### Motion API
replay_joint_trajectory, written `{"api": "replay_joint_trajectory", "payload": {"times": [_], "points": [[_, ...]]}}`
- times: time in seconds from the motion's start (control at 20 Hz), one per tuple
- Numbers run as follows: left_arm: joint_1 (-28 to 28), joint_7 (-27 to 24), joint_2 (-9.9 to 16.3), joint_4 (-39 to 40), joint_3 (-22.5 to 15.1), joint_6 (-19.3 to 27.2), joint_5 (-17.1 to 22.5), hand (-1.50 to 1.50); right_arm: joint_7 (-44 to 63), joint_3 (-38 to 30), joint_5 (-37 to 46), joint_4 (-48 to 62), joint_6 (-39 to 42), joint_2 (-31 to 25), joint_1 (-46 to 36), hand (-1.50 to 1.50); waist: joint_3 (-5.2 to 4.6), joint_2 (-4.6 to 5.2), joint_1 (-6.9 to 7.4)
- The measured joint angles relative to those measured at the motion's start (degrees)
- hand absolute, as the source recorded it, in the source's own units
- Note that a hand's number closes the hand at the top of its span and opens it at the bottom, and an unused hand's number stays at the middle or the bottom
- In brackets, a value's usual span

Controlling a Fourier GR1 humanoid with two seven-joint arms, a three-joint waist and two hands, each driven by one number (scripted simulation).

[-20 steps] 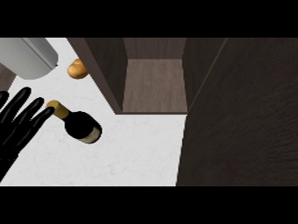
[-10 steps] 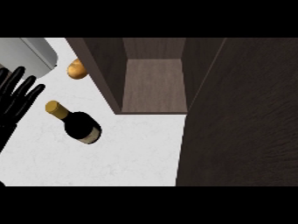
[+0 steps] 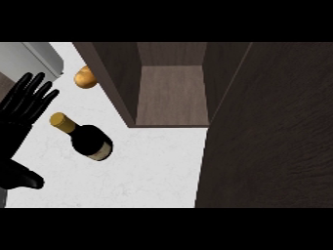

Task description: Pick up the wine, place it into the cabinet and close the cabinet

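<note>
Standing upright near the white worktop's (image 3: pixel 147 166) left edge, the dark gold-capped wine bottle (image 3: pixel 84 137) could topple if the left hand (image 3: pixel 14 122), fingers straight and empty, clips its neck.

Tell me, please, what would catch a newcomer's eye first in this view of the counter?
Most striking is the wine bottle, dark with a gold-capped neck, standing on the white counter left of centre. Just left of it the black left hand is open, fingers straight and pointing up the view. Right of the bottle stands the dark wooden cabinet, its inside showing, and a small golden-brown object lies by its left wall.
</note>
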Motion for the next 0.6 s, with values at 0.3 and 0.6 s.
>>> {"api": "replay_joint_trajectory", "payload": {"times": [0.3,0.6], "points": [[-3.2,-7.3,0.8,13.3,0.7,-4.7,-5.2,-1.50,0.6,2.3,1.1,0.2,-0.8,1.1,0.0,-1.50,-0.01,0.02,-0.07],[-5.9,-15.8,0.2,25.9,-0.1,-6.8,-12.3,-1.50,-0.2,0.9,0.7,-0.4,0.7,0.7,1.6,-1.50,-0.02,0.06,-0.27]]}}
